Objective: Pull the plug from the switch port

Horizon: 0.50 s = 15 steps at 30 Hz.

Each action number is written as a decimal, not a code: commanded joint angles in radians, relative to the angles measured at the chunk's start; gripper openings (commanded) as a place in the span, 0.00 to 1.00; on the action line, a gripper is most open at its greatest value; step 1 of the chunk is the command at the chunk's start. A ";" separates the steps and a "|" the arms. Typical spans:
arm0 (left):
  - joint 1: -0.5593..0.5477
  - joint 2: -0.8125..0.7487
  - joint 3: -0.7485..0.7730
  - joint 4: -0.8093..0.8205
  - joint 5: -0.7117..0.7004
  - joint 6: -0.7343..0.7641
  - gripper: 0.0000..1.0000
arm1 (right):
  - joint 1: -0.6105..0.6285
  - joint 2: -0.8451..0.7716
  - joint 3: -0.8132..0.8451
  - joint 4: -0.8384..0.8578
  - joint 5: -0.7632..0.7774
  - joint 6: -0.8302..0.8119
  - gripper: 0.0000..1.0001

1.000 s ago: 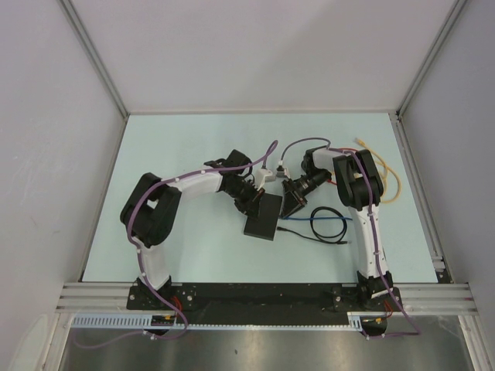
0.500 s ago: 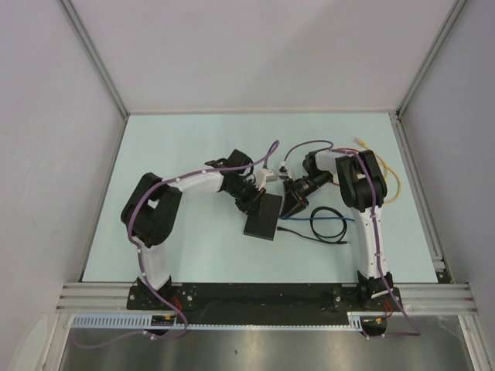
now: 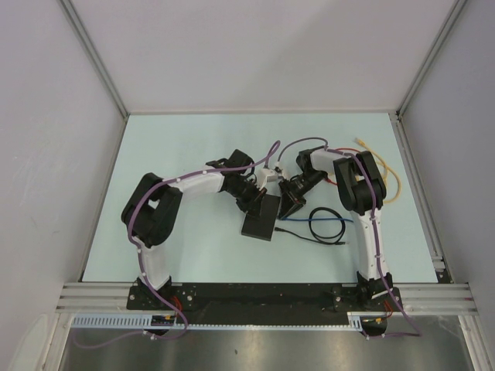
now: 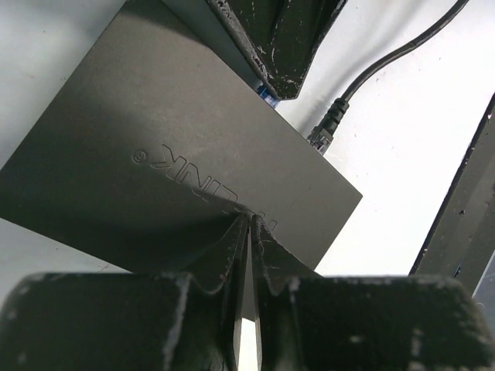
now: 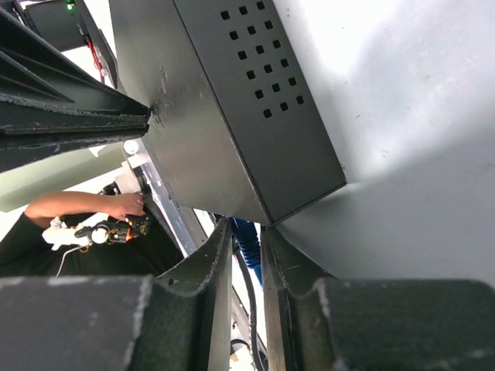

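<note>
The black switch (image 3: 260, 218) lies flat mid-table; its lettered top fills the left wrist view (image 4: 178, 147). My left gripper (image 3: 254, 202) is shut, its tips (image 4: 249, 220) pressing down on the switch's top. My right gripper (image 3: 286, 205) sits at the switch's right edge, its jaws closed on the blue plug (image 5: 249, 241) where it meets the switch's corner (image 5: 263, 154). In the left wrist view the right fingers (image 4: 282, 39) cover the blue plug (image 4: 267, 94).
The blue cable (image 3: 326, 220) runs straight right of the switch. A loose black cable (image 3: 313, 236) lies beside it, its plug (image 4: 325, 133) near the switch's edge. A yellow cable (image 3: 392, 184) lies far right. Enclosure walls surround the table.
The right wrist has shifted slightly left and back at the switch's edge, and the switch has turned a little with it. The left gripper stays pressed on the switch.
</note>
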 commanded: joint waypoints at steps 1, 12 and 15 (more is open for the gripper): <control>-0.010 0.038 -0.006 -0.001 -0.079 0.041 0.13 | 0.013 0.021 -0.024 0.105 0.243 -0.025 0.13; -0.018 0.049 -0.003 0.002 -0.084 0.041 0.13 | -0.113 -0.070 -0.078 0.043 0.219 -0.112 0.12; -0.025 0.055 0.010 -0.003 -0.082 0.039 0.13 | -0.134 -0.089 -0.087 0.042 0.183 -0.124 0.12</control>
